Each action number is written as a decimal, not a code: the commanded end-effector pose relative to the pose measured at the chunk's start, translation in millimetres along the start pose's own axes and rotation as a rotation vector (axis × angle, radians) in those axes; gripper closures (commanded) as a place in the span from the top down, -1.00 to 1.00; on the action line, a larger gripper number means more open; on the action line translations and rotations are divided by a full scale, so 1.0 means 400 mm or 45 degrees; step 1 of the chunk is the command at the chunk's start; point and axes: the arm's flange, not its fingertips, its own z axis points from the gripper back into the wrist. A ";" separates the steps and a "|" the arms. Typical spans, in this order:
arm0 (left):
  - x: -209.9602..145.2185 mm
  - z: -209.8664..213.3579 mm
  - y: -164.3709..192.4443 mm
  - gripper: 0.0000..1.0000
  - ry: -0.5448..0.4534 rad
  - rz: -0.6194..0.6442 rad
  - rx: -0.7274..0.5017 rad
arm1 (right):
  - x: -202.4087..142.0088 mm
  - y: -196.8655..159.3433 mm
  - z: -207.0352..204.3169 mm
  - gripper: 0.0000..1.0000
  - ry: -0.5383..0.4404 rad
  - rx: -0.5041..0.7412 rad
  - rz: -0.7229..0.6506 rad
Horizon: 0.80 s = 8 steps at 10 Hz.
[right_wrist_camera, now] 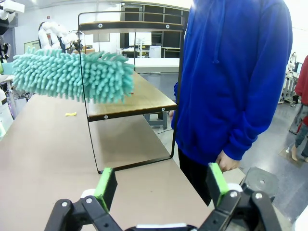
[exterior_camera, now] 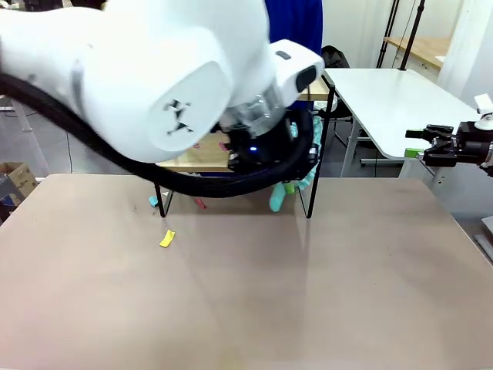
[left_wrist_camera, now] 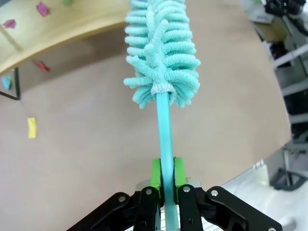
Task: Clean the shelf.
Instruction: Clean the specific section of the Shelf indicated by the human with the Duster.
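The shelf (right_wrist_camera: 127, 103) has light wooden boards in a thin black frame and stands at the table's far side, partly hidden by my left arm in the front view (exterior_camera: 196, 156). My left gripper (left_wrist_camera: 163, 174) is shut on the thin handle of a teal fluffy duster (left_wrist_camera: 161, 53). The duster head (right_wrist_camera: 72, 74) hangs at the height of the lower board, at the shelf's end. Small pink scraps (left_wrist_camera: 42, 8) lie on the lower board. My right gripper (right_wrist_camera: 161, 185) is open and holds nothing; it hovers off the table's right side (exterior_camera: 433, 145).
A person in a blue hoodie (right_wrist_camera: 236, 82) stands close behind the shelf. On the beige table (exterior_camera: 246, 293) lie a yellow scrap (exterior_camera: 167, 238) and, under the shelf, a red scrap (left_wrist_camera: 42, 66) and a blue one (left_wrist_camera: 6, 82). A white table (exterior_camera: 393, 100) stands at the back right.
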 end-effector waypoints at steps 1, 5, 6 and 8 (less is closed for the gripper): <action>0.047 -0.053 -0.072 -0.74 -0.098 0.069 0.063 | 0.012 0.001 -0.001 1.00 0.009 -0.001 -0.019; 0.088 -0.151 -0.070 -0.74 -0.183 0.088 0.079 | 0.012 0.001 -0.001 1.00 0.009 -0.001 -0.019; 0.097 -0.173 -0.066 -0.74 -0.176 0.095 0.067 | 0.012 0.001 -0.001 1.00 0.009 -0.001 -0.019; 0.107 -0.217 -0.049 -0.74 -0.144 0.113 0.090 | 0.012 0.001 -0.001 1.00 0.009 -0.001 -0.019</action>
